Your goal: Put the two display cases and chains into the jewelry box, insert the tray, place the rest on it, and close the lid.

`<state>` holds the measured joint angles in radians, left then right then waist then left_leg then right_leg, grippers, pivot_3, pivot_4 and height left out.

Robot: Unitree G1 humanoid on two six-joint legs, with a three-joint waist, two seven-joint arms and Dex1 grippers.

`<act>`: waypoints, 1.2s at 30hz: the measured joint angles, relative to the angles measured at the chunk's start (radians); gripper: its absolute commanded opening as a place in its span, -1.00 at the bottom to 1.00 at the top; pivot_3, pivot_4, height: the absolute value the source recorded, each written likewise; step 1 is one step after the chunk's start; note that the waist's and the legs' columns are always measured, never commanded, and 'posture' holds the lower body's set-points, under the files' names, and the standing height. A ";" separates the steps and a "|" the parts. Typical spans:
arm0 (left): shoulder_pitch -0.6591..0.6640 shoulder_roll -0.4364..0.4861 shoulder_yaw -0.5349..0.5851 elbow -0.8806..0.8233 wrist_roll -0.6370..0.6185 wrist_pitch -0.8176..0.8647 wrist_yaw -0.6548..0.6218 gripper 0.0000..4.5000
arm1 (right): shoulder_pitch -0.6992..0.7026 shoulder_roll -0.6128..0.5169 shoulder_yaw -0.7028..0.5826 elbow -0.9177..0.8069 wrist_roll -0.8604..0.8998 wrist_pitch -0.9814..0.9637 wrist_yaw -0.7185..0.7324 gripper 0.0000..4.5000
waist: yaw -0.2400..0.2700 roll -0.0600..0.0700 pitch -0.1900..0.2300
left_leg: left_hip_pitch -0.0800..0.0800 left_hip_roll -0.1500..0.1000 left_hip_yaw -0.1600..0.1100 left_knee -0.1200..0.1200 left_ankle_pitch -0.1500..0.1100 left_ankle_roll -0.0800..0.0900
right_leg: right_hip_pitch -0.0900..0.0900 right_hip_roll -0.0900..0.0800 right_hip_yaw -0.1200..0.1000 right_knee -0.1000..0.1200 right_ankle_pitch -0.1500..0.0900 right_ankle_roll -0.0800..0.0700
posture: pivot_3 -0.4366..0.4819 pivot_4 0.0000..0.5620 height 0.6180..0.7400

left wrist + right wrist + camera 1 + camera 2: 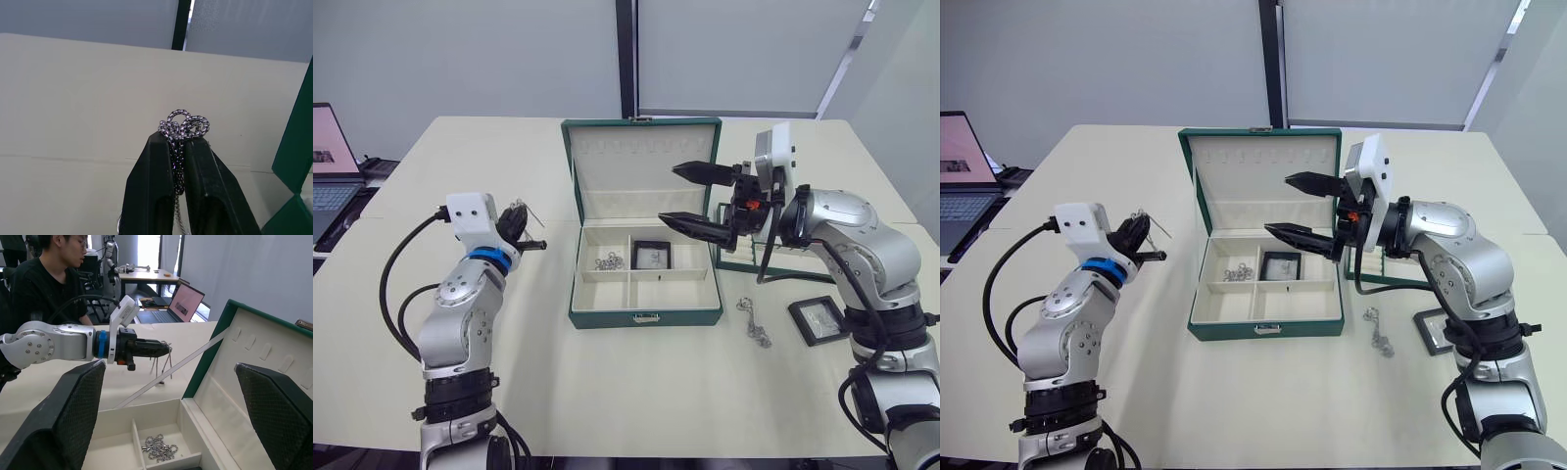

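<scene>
Both silver metal arms are showing rounded, screw-studded joints and trailing looping black cables. The left arm (460, 313) is wearing a blue wrist ring beneath a white camera block. The right gripper (703, 201) is carrying tapered black fingers with a red detail.

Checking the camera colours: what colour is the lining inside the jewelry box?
Cream, clearest in the left eye view on the jewelry box.

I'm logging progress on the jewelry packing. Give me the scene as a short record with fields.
box: jewelry box on the table, lid up
inside box: one chain, one display case
left gripper: shut on a second chain, beside the box
right gripper: open, above the box
on table: third chain, second display case
tray: behind the right arm
</scene>
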<state>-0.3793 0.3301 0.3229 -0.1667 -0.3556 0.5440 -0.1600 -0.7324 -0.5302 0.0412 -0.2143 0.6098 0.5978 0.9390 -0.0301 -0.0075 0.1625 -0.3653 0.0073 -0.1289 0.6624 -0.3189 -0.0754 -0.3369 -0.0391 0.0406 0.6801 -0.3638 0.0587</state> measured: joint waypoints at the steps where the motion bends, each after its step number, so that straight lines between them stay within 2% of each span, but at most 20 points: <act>1: -0.011 0.004 0.000 -0.009 -0.001 0.006 0.001 -0.99 | 0.000 0.000 0.000 0.002 0.000 -0.001 0.000 1.00 | 0.000 0.000 0.000 | 0.000 0.000 0.000 0.000 0.000 0.000 | 0.000 0.000 0.000 0.000 0.000 0.000 | -0.05 -0.47 1.00; 11: -0.099 0.089 0.018 -0.038 -0.042 0.070 -0.015 -0.99 | -0.001 0.001 -0.001 0.005 0.001 -0.009 0.005 1.00 | -0.001 0.000 0.000 | 0.000 0.000 0.000 0.000 0.000 0.000 | 0.000 0.000 0.000 0.000 0.000 0.000 | -0.05 -0.47 1.00; 15: -0.166 0.144 0.042 -0.057 -0.116 0.103 -0.073 -0.99 | -0.001 0.000 -0.007 0.005 0.003 -0.009 0.007 1.00 | -0.001 0.000 0.001 | 0.000 0.000 0.000 0.000 0.000 0.000 | 0.000 0.000 0.000 0.000 0.000 0.000 | -0.05 -0.47 1.00; 21: -0.252 0.314 0.066 -0.054 -0.268 0.204 -0.257 -0.99 | -0.005 -0.016 -0.037 0.005 0.024 -0.005 0.019 1.00 | -0.003 0.000 0.001 | 0.000 0.000 0.000 -0.001 0.000 0.000 | -0.001 0.000 0.000 0.000 0.000 0.000 | -0.05 -0.47 1.00; 27: -0.330 0.471 0.030 0.031 -0.367 0.282 -0.506 -0.99 | -0.003 -0.070 -0.081 -0.023 0.079 0.028 0.024 1.00 | -0.005 0.001 0.004 | 0.000 0.000 0.000 -0.001 0.000 0.000 | -0.001 0.001 0.000 0.000 0.000 0.000 | -0.05 -0.47 1.00; 31: -0.410 0.532 -0.048 0.087 -0.397 0.306 -0.685 -0.99 | 0.028 -0.118 -0.119 -0.077 0.110 0.053 0.024 1.00 | -0.002 0.001 0.005 | 0.000 0.000 0.000 -0.001 0.000 0.000 | 0.000 0.001 -0.001 0.000 0.000 0.000 | -0.05 -0.47 1.00; 36: -0.461 0.554 -0.150 0.135 -0.407 0.310 -0.860 -0.99 | 0.092 -0.151 -0.148 -0.147 0.130 0.079 0.004 1.00 | -0.005 0.002 0.006 | 0.000 0.000 0.004 -0.001 0.000 0.000 | -0.001 0.001 0.000 0.000 0.000 0.000 | -0.05 -0.47 1.00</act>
<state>-0.8405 0.8841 0.1729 -0.0320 -0.7629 0.8537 -1.0204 -0.6404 -0.6808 -0.1064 -0.3614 0.7394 0.6763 0.9429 -0.0349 -0.0055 0.1682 -0.3657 0.0072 -0.1247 0.6611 -0.3189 -0.0754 -0.3376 -0.0378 0.0406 0.6799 -0.3639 0.0586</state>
